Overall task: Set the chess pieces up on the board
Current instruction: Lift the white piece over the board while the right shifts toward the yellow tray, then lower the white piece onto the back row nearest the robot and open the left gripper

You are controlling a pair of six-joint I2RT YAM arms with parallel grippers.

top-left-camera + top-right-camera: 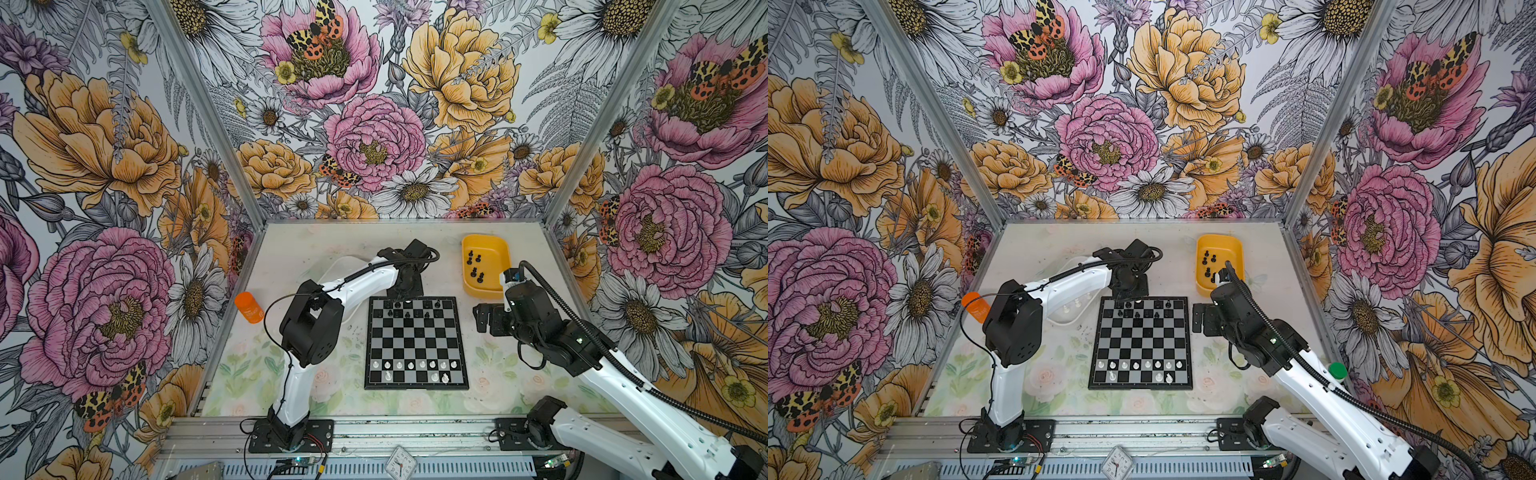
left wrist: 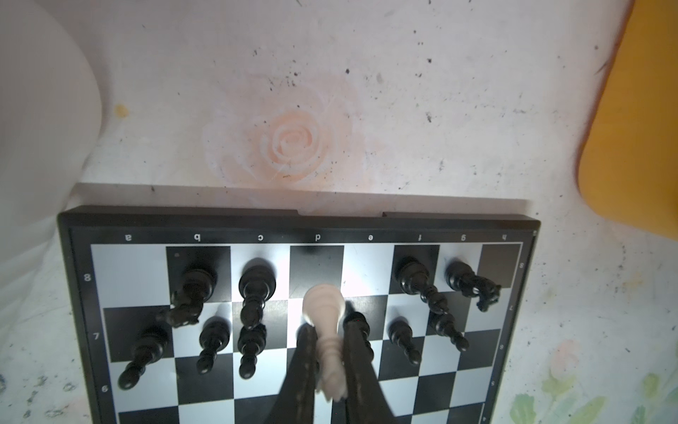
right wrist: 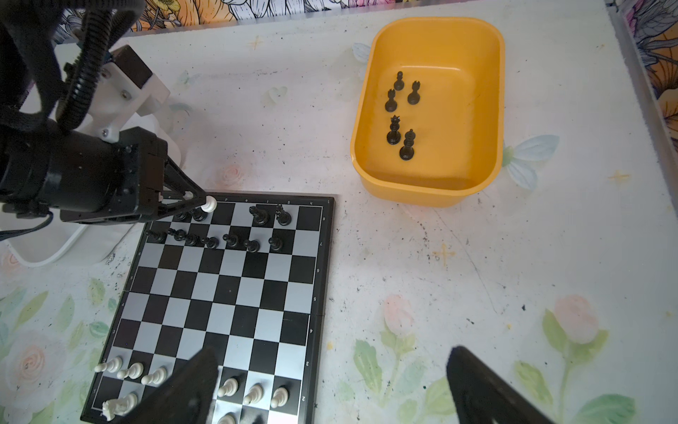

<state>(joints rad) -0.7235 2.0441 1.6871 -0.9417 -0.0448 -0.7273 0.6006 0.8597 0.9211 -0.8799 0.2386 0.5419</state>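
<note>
The board (image 1: 417, 340) (image 1: 1142, 345) lies mid-table. Black chess pieces (image 1: 407, 314) (image 2: 253, 290) fill much of its two far rows, and white ones (image 1: 410, 365) (image 3: 253, 392) stand on the two near rows. My left gripper (image 1: 409, 291) (image 2: 328, 330) hangs over the board's far edge, shut on a white piece (image 2: 324, 323) (image 3: 210, 205) among the black men. To the right of the board my right gripper (image 1: 482, 318) (image 3: 330, 378) stands open, nothing between its fingers. It hovers near the board's right edge.
A yellow tub (image 1: 496, 249) (image 3: 425, 191) at the back right holds several black pieces (image 3: 398, 113). A white tub (image 1: 1071, 320) with white pieces lies under the left arm. An orange bottle (image 1: 248, 306) stands at the left wall, a green-capped thing (image 1: 1337, 371) at the right.
</note>
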